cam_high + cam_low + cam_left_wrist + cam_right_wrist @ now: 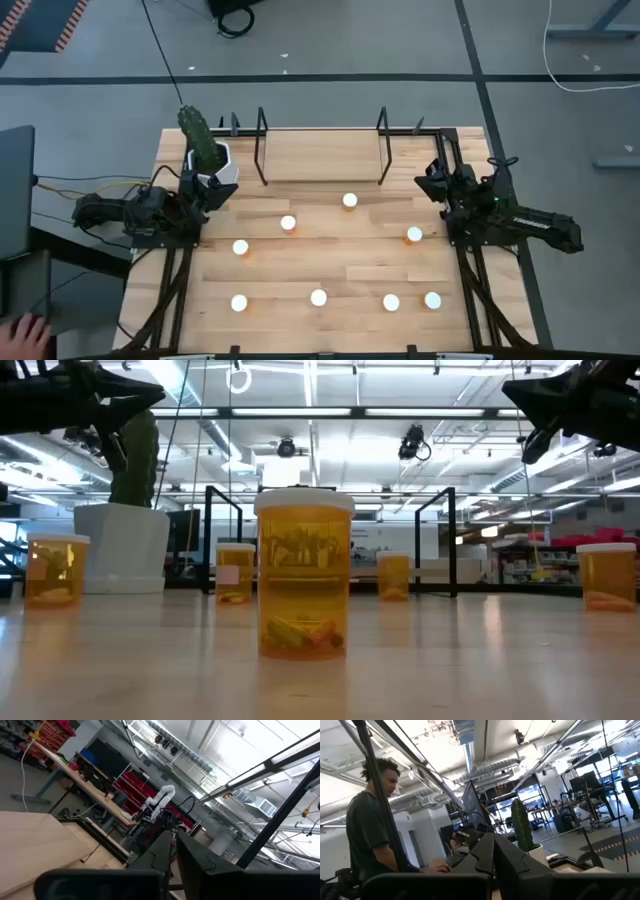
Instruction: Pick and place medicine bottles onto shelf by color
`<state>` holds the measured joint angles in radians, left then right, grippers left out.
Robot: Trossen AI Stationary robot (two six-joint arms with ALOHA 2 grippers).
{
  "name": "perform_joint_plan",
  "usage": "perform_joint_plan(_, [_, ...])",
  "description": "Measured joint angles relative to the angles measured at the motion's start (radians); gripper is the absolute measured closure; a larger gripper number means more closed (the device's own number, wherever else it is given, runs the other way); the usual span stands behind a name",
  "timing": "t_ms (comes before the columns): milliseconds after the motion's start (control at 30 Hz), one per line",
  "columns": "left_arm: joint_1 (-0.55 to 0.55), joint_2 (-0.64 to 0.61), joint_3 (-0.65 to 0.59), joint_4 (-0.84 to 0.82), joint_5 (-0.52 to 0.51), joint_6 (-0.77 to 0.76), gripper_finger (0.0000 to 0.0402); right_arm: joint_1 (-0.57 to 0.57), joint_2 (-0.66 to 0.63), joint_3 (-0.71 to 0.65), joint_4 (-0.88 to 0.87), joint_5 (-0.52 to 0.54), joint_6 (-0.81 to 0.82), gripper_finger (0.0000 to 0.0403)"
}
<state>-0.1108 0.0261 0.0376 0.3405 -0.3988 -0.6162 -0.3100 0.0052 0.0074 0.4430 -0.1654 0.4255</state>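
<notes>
Medicine bottles — eight on the table, none yet on the shelf point(320, 150). White caps seen from above: one point(349, 201) nearest the shelf's front edge; one point(288, 223) a little nearer the camera side and to its left; one point(241, 248) farther left; one point(414, 235) toward the right arm; four in the row farthest from the shelf point(239, 303), point(318, 297), point(391, 302), point(432, 300).

Handling, as judged: small amber plastic cylinders, stiff-walled, light, with only a little content at the bottom of the one closest in the low view point(303, 573). Smooth sides may slip; a tall narrow form tips easily if nudged. Best hold looks to be across the body just under the cap, fingers coming down from above.

Shelf — light-wood board between black wire uprights, at the table's far edge; its board appears bare.

Cactus pot point(215, 165) — white, with a tall green cactus, just beside the shelf's left upright; it crowds the left arm's path to that end.

Left gripper point(205, 190) — parked at the left table edge, near the cactus pot, holding nothing; fingers appear pressed together in its wrist view.

Right gripper point(440, 185) — parked at the right table edge, to the right of the shelf's right upright, holding nothing; fingers likewise appear together.

A person stands off the table's near-left corner.
</notes>
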Motion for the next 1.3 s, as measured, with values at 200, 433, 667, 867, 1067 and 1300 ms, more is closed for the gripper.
perform_joint_plan(200, [0.0, 0.0, 0.0, 0.0, 0.0, 0.0, 0.0371, 0.0, 0.0, 0.0, 0.0, 0.0, 0.0, 0.0386])
perform_joint_plan(433, [0.0, 0.0, 0.0, 0.0, 0.0, 0.0, 0.0363, 0.0, 0.0, 0.0, 0.0, 0.0, 0.0, 0.0386])
perform_joint_plan(667, [0.0, 0.0, 0.0, 0.0, 0.0, 0.0, 0.0369, 0.0, 0.0, 0.0, 0.0, 0.0, 0.0, 0.0386])
perform_joint_plan(867, [0.0, 0.0, 0.0, 0.0, 0.0, 0.0, 0.037, 0.0, 0.0, 0.0, 0.0, 0.0, 0.0, 0.0386])
perform_joint_plan(1067, [0.0, 0.0, 0.0, 0.0, 0.0, 0.0, 0.0363, 0.0, 0.0, 0.0, 0.0, 0.0, 0.0, 0.0386])
perform_joint_plan(1300, [0.0, 0.0, 0.0, 0.0, 0.0, 0.0, 0.0369, 0.0, 0.0, 0.0, 0.0, 0.0, 0.0, 0.0386])
